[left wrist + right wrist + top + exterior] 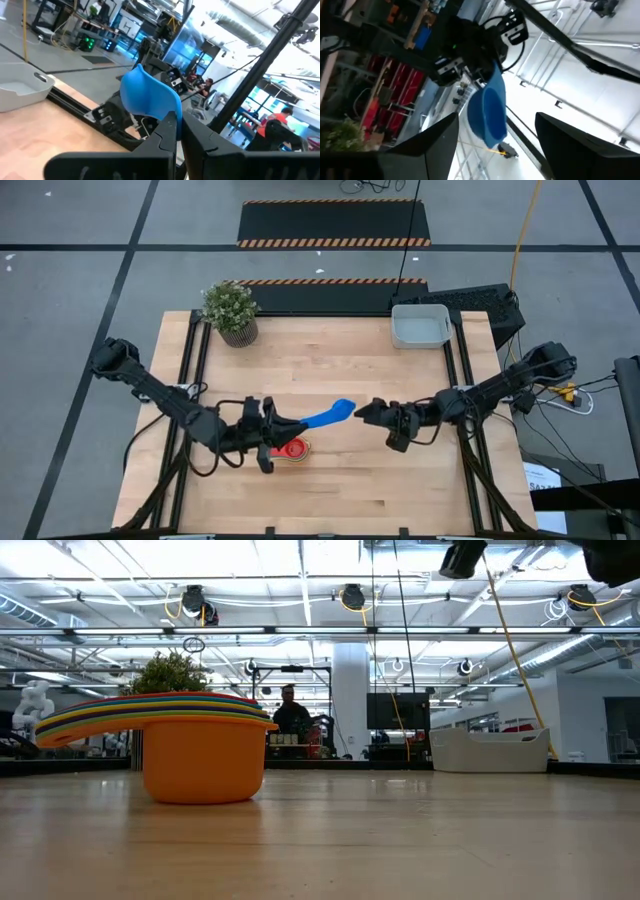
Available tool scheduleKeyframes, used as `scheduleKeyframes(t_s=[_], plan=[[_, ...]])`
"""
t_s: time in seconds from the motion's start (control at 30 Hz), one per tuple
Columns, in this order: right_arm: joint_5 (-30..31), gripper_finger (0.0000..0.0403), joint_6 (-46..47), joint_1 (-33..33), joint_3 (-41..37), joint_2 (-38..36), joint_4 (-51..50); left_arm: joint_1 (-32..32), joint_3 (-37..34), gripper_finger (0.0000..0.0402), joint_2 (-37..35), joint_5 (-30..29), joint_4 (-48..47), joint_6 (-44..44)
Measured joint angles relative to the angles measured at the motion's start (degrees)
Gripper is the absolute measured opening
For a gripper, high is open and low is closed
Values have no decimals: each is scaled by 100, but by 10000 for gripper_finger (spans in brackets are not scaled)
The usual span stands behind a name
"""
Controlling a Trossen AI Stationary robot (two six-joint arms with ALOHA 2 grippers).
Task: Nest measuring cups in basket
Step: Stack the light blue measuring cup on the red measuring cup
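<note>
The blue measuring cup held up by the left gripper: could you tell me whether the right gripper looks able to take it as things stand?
Probably yes: the right gripper is open, facing the blue measuring cup, nothing between them; the left gripper pinches its handle.

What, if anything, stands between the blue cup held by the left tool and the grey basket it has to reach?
Nothing visible does. The blue cup sits in the left tool, and the tabletop toward the basket is bare. The right tool is beside the cup, off that line.
</note>
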Motion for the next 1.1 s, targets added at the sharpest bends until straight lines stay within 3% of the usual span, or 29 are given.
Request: scheduleKeyframes(t_s=[0.17, 0.73, 1.1], plan=[[-465, 248, -134, -142, 4, 0, 207, 56, 0, 7, 2, 100, -59, -23], [-607, 245, -472, -360, 7, 289, 451, 103, 0, 19, 7, 244, -86, -359], [-609, 179, -562, -363, 9, 323, 549, 113, 0, 19, 9, 231, -135, -536]])
